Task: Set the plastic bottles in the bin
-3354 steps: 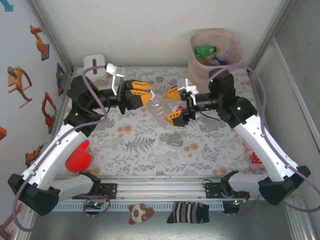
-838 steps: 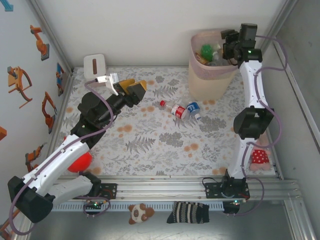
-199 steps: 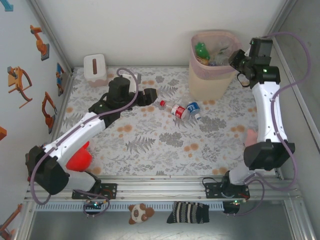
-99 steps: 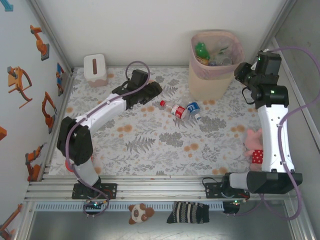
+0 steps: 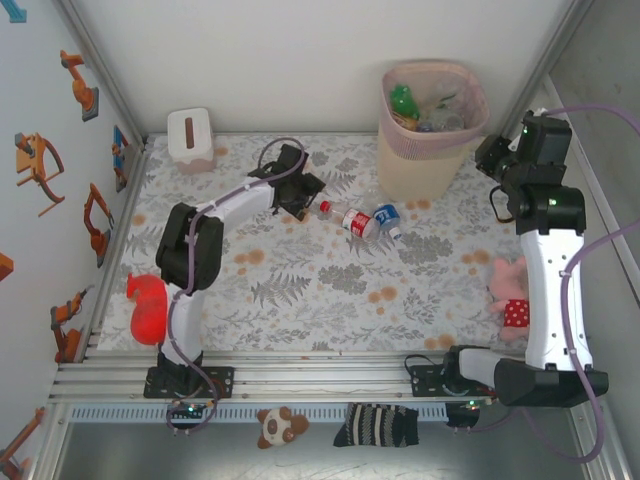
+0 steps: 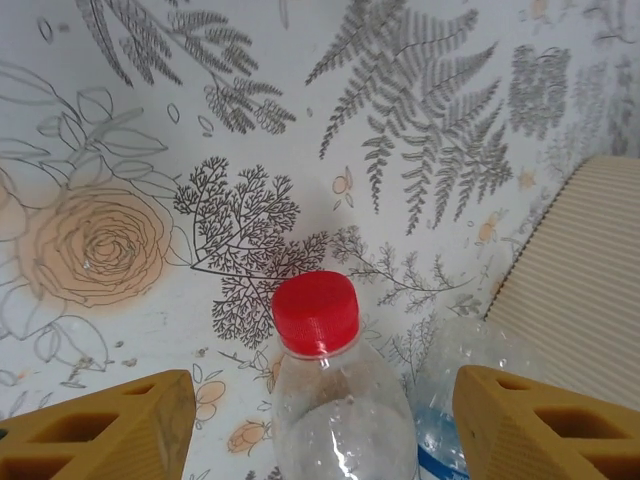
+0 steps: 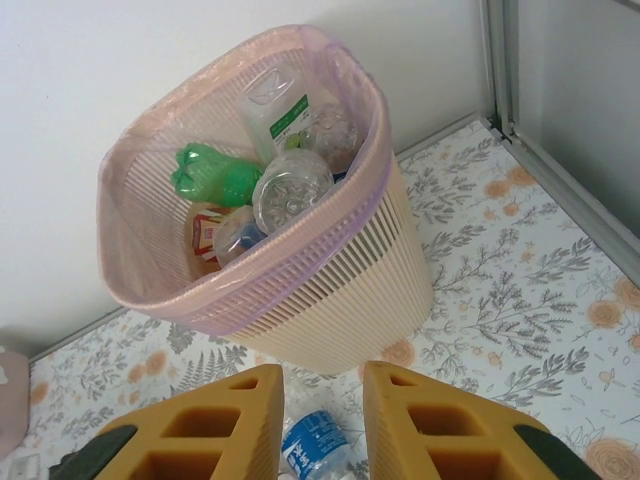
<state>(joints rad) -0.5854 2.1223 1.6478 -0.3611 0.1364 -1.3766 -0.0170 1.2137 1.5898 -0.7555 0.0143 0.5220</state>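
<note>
Near the worktop (image 5: 300,290) centre, the left tool (image 6: 320,388) stands open above a lying red-capped bottle (image 6: 316,315), cap toward 12 o'clock, while the right tool (image 7: 315,400), slightly open and empty, hovers with the bin (image 7: 340,290) of bottles (image 7: 292,188) at its 12 o'clock.

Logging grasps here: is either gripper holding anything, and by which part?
Nothing is held. The left gripper stands open above the clear plastic bottle with the red cap, without touching it; the right gripper is slightly open and empty.
</note>
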